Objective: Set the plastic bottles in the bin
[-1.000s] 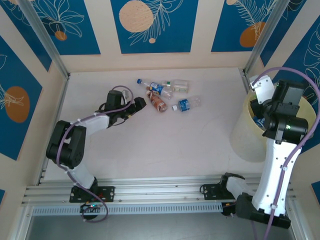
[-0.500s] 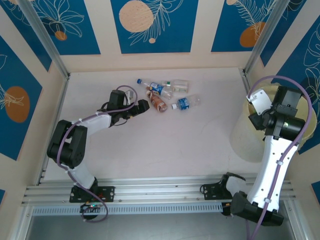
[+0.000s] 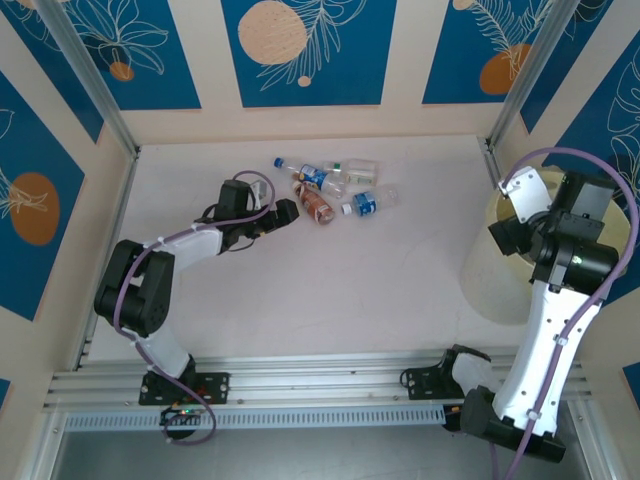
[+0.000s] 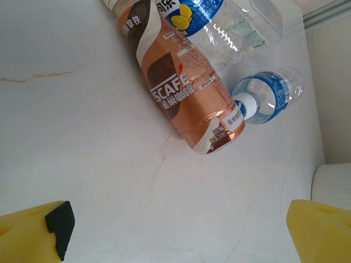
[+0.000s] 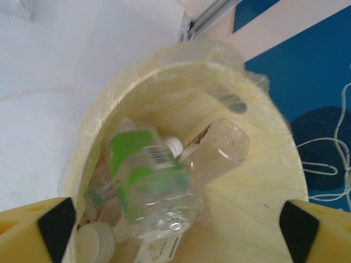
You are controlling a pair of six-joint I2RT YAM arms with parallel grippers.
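Observation:
Several plastic bottles lie in a cluster on the table. A red-brown labelled bottle point(image 3: 318, 203) point(image 4: 186, 93) is nearest my left gripper point(image 3: 285, 212) point(image 4: 175, 241). That gripper is open and empty, a short way from the bottle's base. A small blue-labelled bottle point(image 3: 368, 203) point(image 4: 269, 96) lies just right of the red-brown one. A blue-and-yellow labelled bottle point(image 4: 192, 11) and a clear one point(image 3: 355, 172) point(image 4: 247, 27) lie behind. My right gripper point(image 3: 508, 238) point(image 5: 175, 235) hangs open above the bin point(image 3: 490, 280) point(image 5: 164, 66). A green-labelled bottle point(image 5: 148, 192) and a clear bottle point(image 5: 219, 145) rest inside among others.
The bin stands at the table's right edge, against the wall and a metal corner post point(image 3: 520, 75). A metal rail point(image 3: 320, 380) runs along the table's near edge. Blue-and-cream patterned walls close in the back and both sides.
My left gripper has edged right, closer to the red-brown bottle. The right arm has lowered and swung back a little above the bin.

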